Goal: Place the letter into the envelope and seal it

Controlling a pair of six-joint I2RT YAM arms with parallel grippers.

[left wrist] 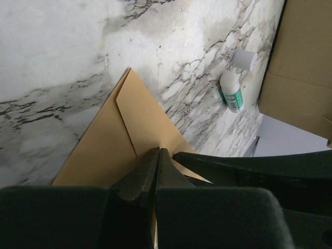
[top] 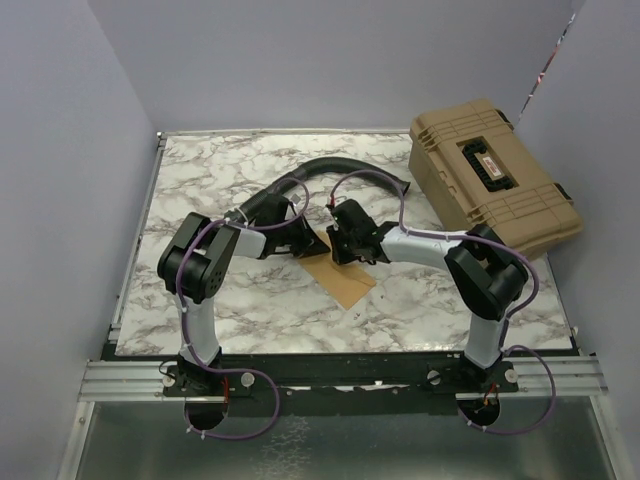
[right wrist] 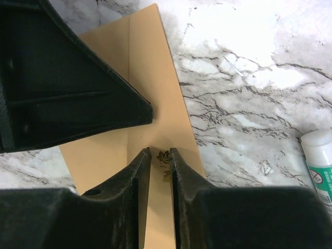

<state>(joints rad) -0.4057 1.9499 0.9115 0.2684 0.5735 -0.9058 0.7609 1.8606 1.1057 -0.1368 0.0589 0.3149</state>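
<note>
The kraft-brown envelope lies on the marble table between both arms. In the left wrist view its paler pointed flap lies over the body. My left gripper is shut, its tips pressed together on the flap; from above it sits at the envelope's far end. My right gripper faces it, jaws a little apart over a small leaf print on the folded panel, nothing between them. The letter is hidden; no separate paler sheet shows.
A large tan case stands at the back right. A white glue bottle with a green label lies on the marble close to the envelope. A black hose arcs behind the grippers.
</note>
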